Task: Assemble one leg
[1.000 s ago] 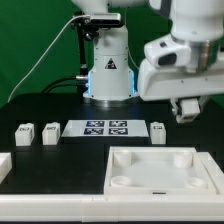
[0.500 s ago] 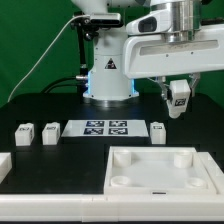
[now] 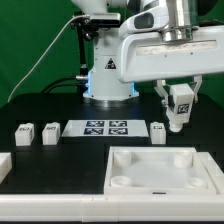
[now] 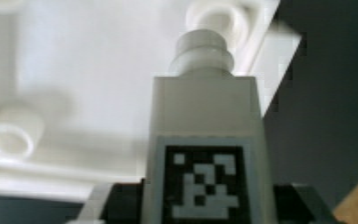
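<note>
At the exterior view's left edge a white part lies on the black table, only partly in frame; just to its right two spare legs lie side by side, apart from each other, tags facing up; next comes the marker board, flat on the table in front of the robot base; just beyond the board's right end lies a third spare leg; in front of these, toward the exterior view's right, sits the big white tray with round sockets in its corners. Farthest right, the gripper hangs above the table with its jaws closed narrowly on the leg; the leg is upright, tag outward, its rounded peg end pointing down, clear of the table and higher than the third spare leg. In the wrist view the leg runs out from between the dark fingers, its tag close to them, its peg end over the tray near a round socket; whether it stands exactly over that socket I cannot tell.
</note>
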Tool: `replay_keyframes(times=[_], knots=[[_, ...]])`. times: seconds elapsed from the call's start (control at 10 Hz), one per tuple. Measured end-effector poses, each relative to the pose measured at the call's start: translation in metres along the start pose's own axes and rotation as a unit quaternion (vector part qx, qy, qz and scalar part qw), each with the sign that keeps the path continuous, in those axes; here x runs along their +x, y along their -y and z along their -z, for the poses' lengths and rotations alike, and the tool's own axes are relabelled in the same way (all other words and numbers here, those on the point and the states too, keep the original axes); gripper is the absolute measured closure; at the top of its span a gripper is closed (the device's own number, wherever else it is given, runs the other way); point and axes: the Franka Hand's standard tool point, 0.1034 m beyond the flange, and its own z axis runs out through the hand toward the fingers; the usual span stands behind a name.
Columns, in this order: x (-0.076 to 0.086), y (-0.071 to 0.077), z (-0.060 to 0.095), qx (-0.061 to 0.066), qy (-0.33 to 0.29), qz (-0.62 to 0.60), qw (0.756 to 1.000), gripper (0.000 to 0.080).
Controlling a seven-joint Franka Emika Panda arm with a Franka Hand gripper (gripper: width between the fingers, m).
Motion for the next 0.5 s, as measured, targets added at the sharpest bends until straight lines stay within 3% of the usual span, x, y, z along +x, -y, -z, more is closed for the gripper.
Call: replay_keyframes(times=[0.2, 0.5], knots=[[0.0131, -0.0107, -0.0090, -0.002, -0.009, 0.002, 1.000, 0.0509], [0.0122, -0.0093, -0.0094, -0.002, -0.009, 0.003, 1.000, 0.0509]])
